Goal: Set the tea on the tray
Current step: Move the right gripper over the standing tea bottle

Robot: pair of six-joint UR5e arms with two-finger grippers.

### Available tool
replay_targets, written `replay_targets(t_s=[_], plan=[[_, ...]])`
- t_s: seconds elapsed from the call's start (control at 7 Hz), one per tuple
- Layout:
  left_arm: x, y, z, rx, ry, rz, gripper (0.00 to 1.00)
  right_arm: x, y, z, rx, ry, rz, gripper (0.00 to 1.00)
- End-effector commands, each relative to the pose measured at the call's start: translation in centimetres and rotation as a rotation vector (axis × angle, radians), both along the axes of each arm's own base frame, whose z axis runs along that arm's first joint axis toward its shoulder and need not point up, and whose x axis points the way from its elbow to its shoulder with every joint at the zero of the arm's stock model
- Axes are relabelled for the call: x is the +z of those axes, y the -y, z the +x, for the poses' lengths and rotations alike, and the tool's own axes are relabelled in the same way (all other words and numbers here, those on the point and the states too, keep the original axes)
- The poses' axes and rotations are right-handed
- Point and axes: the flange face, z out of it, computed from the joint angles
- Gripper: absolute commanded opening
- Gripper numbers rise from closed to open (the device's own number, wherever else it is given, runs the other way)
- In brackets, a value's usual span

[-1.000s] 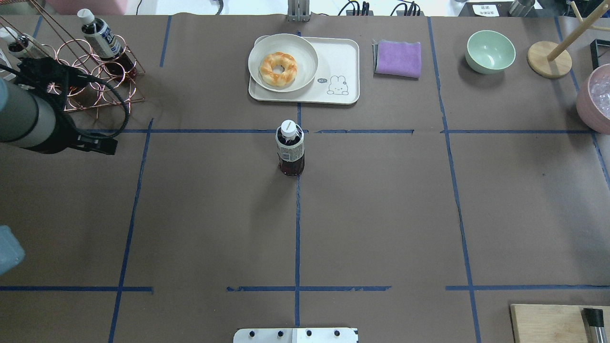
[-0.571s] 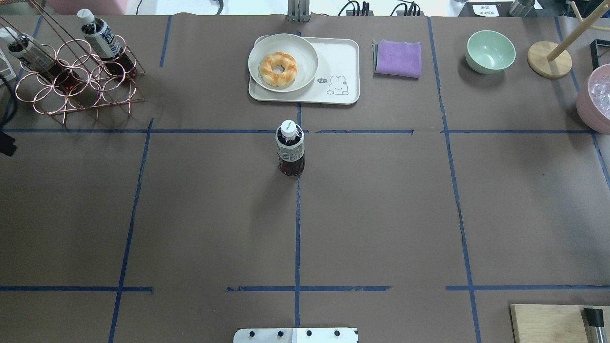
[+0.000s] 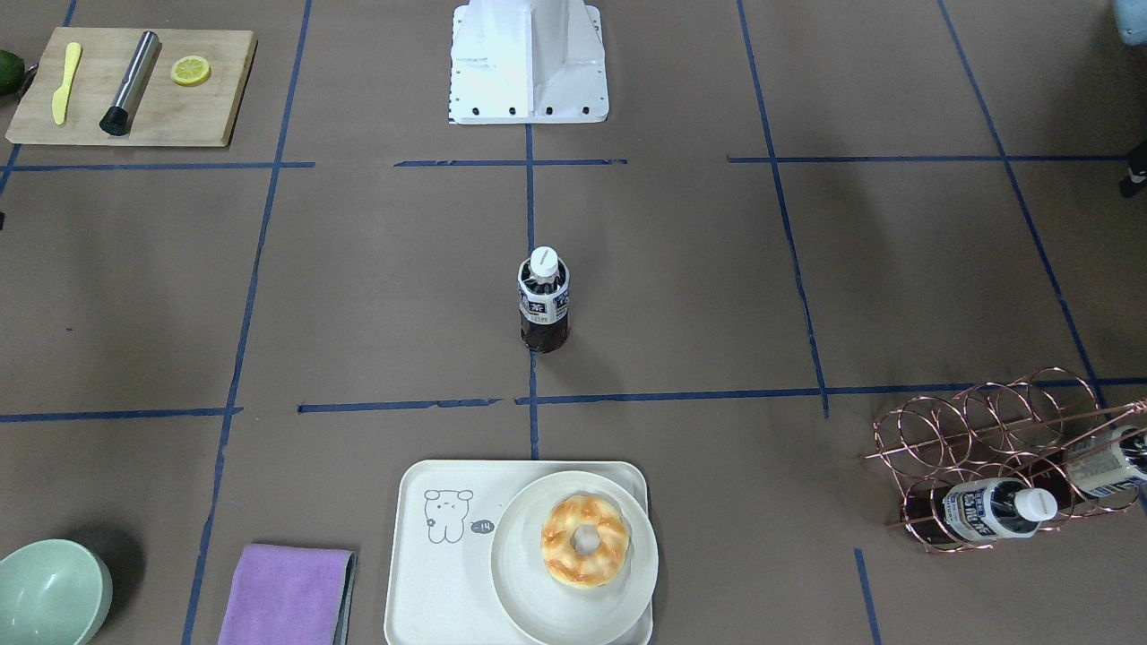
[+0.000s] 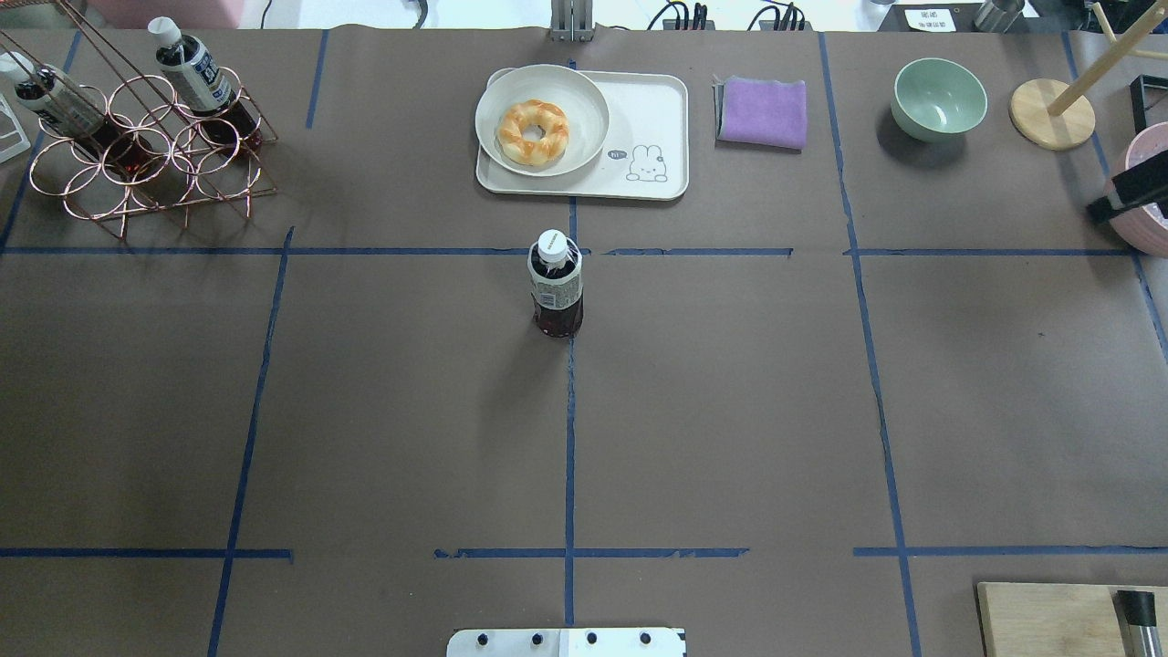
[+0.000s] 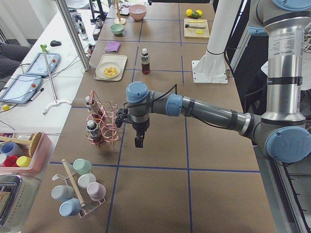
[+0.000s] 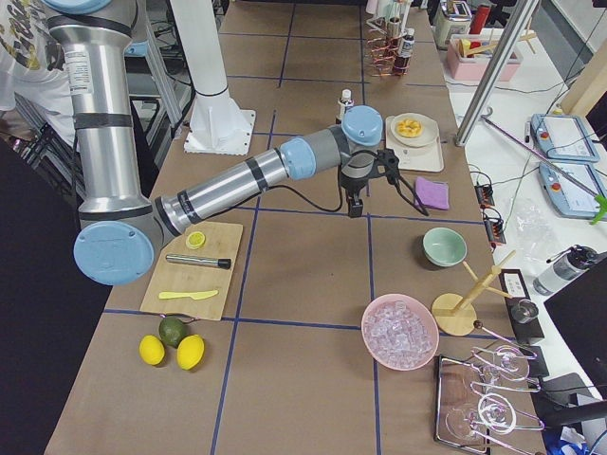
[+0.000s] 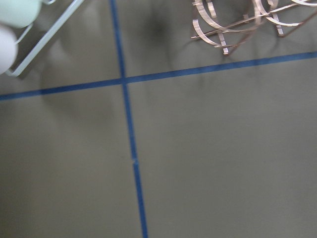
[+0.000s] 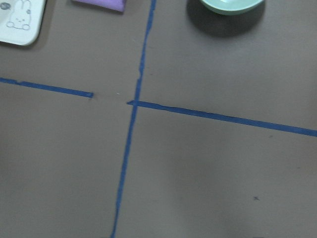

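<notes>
Overhead exterior shows the tea [image 4: 557, 285] standing upright in mid-table on a blue tape line, apart from everything else, probably so that either arm can take it by the body. The tray [image 4: 659, 105] lies at twelve o'clock from it, near but not touching. A plate [image 4: 589, 105] with a doughnut [image 4: 532, 133] fills the tray's nine o'clock half, so only the three o'clock side is free. The tea is dark brown in clear plastic, with a white cap and a white-and-navy label. The left gripper [image 5: 138, 142] hangs beside the copper rack [image 5: 104, 128] and the right gripper [image 6: 355, 207] hangs over bare table. I cannot tell whether either is spread or pressed together.
</notes>
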Motion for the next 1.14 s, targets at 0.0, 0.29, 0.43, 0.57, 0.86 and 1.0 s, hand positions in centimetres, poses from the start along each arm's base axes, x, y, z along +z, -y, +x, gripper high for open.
replay_targets(t_s=[0.0, 0.29, 0.43, 0.57, 0.86, 1.0], plan=[[1.2, -0.8, -0.7, -0.013, -0.002, -0.017, 1.0, -8.0, 0.0, -7.5, 0.036, 0.005, -0.036, 1.0], [3.8, -1.7, -2.0, 0.063, -0.013, 0.023, 1.0, -13.3, -0.9, -13.5, 0.07, 0.018, -0.085, 1.0], [5.3, -2.0, -3.2, 0.08, -0.044, 0.033, 1.0, -15.8, -1.6, -16.7, 0.092, 0.017, -0.098, 1.0], [5.7, -2.3, -4.1, 0.08, -0.049, 0.036, 1.0, -18.3, -2.8, -20.7, 0.127, 0.017, -0.142, 1.0], [6.1, -2.1, -3.9, 0.068, -0.087, 0.015, 1.0, -22.8, -4.8, -26.9, 0.211, 0.016, -0.163, 1.0], [6.1, -2.1, -4.0, 0.066, -0.087, 0.013, 1.0, -25.2, -3.9, -29.5, 0.245, 0.021, -0.175, 1.0]])
